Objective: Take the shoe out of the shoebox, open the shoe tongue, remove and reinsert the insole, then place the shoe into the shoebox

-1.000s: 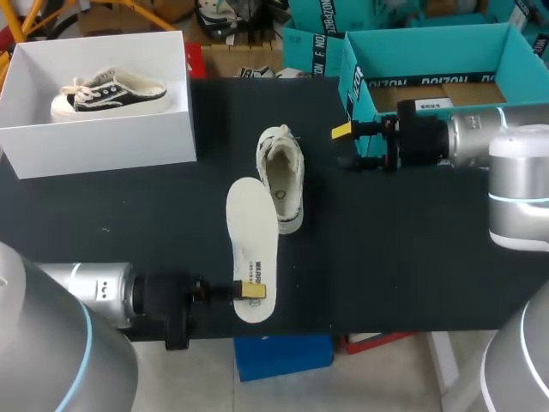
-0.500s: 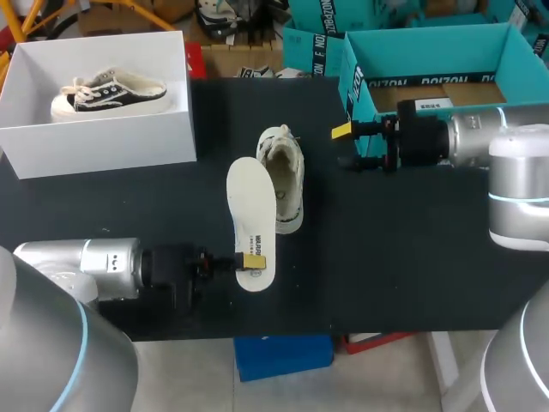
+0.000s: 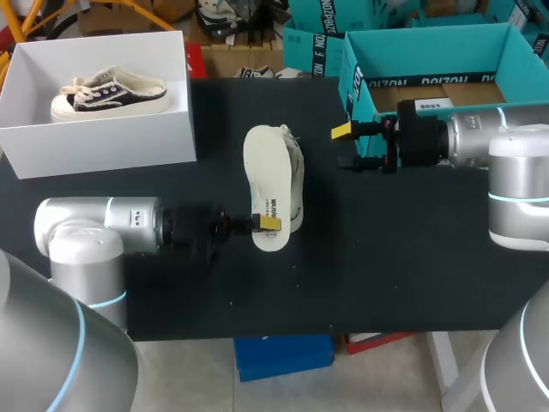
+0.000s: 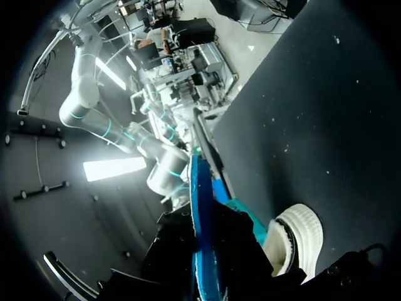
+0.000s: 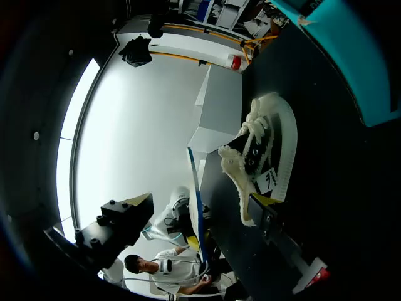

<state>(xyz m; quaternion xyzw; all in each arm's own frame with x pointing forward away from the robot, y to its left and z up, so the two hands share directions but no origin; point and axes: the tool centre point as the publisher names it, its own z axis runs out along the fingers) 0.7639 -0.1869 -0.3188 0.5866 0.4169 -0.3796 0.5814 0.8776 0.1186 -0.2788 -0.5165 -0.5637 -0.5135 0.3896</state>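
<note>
- white insole [image 3: 264,172] over the cream shoe [image 3: 296,176], covering most of it from above
- cream shoe in the middle of the black table [image 3: 386,257], outside both boxes
- left fingers [image 3: 268,222] clamped on the insole's heel end
- right fingers [image 3: 341,131] spread wide, holding nothing, just in front of the teal shoebox [image 3: 356,90]
- white box [image 3: 103,142] at far left, black-and-white shoe [image 3: 107,93] inside

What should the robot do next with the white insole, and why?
Probably lower the insole's free end into the shoe. The left pincer pinches one end and holds the insole right over the shoe, but it isn't inside yet. The right pincer is open and off to the side, not touching the shoe, so the left arm likely does this alone.
</note>
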